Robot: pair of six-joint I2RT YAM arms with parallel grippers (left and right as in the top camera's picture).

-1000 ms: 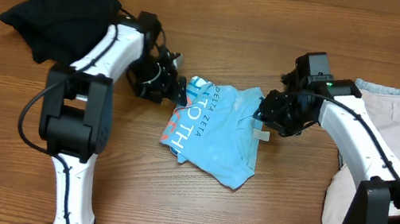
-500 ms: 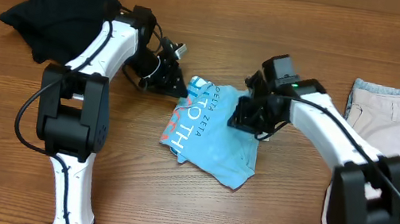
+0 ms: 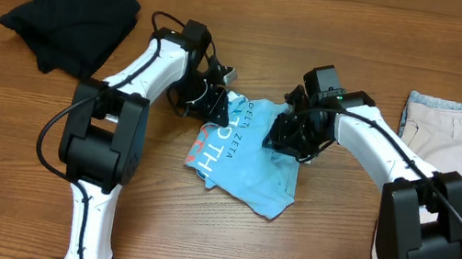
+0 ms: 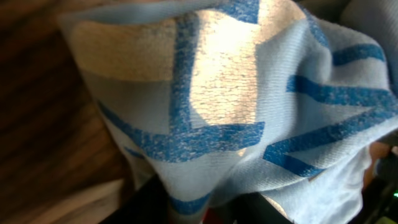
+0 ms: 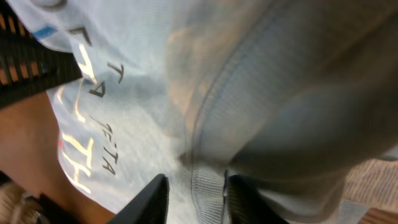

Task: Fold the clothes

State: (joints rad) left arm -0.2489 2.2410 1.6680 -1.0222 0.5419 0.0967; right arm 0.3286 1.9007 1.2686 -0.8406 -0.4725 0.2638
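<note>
Where it meets the T-shirt, the left gripper is visible.

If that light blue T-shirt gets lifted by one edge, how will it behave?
Probably floppy: the light blue T-shirt lies crumpled with folds, so unsupported parts would likely sag. Its thin knit looks light. Pushed on the wooden table, it would probably bunch rather than slide.

Wooden table, warm brown surface, grain running side to side, darker streaks here and there
</note>
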